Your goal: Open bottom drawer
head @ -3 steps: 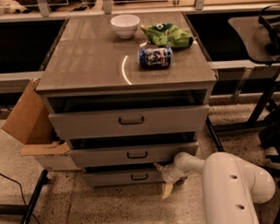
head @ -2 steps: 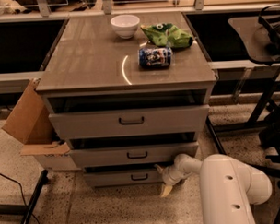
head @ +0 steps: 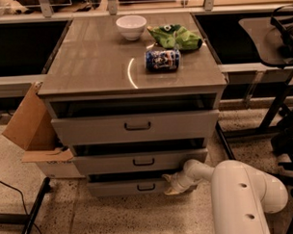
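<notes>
Speckled terrazzo floor [head: 116, 221] runs under a grey cabinet whose worktop [head: 91, 68] fills the upper part of the camera view. Low on the right, the robot's white arm [head: 241, 197] reaches in, and its gripper [head: 174, 184] sits at the right end of the bottom drawer [head: 115, 189], against the front panel; the jaws are partly open and closing. The bottom drawer lies immediately left of the jaws (left as the camera sees it), with its small dark loop handle [head: 146, 187] just beside them and a dark gap along its top edge. Directly above the jaws is the middle drawer [head: 109, 164], and higher again the tall top drawer [head: 89, 129]. Well above the jaws, on the worktop, a white bowl [head: 131, 27], a crumpled green bag [head: 175, 37] and a can [head: 163, 59] lying on its side are grouped near the back. Far left of the jaws, a cardboard box [head: 28, 120] leans against the cabinet's side.
</notes>
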Controlling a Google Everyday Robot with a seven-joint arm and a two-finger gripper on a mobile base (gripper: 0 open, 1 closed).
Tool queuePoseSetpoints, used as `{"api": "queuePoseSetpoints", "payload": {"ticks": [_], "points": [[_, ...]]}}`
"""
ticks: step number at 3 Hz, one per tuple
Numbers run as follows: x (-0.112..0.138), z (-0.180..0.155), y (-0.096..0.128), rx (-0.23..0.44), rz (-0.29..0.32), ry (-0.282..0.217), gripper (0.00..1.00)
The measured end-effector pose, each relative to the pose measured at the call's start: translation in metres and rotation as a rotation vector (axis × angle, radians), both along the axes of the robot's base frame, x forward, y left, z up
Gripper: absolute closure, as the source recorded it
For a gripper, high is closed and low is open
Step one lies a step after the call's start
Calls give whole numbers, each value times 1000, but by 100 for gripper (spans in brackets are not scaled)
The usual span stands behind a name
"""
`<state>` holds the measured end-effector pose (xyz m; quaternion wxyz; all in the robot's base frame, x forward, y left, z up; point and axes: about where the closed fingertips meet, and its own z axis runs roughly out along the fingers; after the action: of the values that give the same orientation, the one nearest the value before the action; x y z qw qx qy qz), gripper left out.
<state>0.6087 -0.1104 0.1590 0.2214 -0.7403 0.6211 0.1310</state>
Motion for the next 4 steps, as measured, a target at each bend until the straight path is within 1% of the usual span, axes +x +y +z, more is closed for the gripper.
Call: {"api": "queuePoseSetpoints", "payload": {"ticks": [1, 2, 3, 4], "points": [[0, 10, 0, 0, 0, 0, 95], [0, 16, 0, 0, 0, 0, 100], [0, 21, 0, 0, 0, 0, 81], [-3, 19, 2, 2, 3, 5, 50]]}}
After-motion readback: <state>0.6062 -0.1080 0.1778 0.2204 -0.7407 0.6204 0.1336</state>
